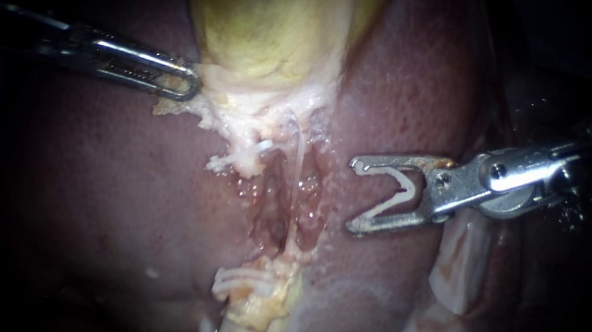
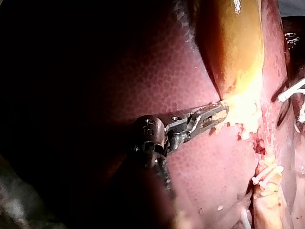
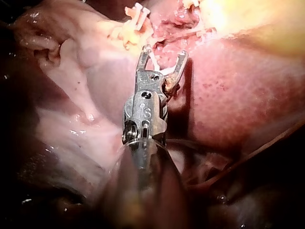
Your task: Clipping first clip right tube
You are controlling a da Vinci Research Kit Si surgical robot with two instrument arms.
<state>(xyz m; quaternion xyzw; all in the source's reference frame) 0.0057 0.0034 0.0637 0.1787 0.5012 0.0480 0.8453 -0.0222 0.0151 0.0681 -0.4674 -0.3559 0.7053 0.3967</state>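
The right instrument (image 1: 356,194) sits at 3 o'clock, its jaws spread wide with an unclosed clip (image 1: 404,193) seated against both. The right tube (image 1: 297,152), a thin pale strand at centre, lies toward 9 o'clock of those jaws, near but apart, and looks bare. At 10 o'clock the left instrument (image 1: 177,83) pinches the gallbladder (image 1: 270,27) edge. Other clips (image 1: 259,146) sit beside the tube. I judge that reaching, straddling and closing all remain.

The right instrument (image 1: 357,195) is shiny metal, its clip (image 1: 404,193) white plastic; liver (image 1: 102,195) and gallbladder (image 1: 270,27) glisten wet.
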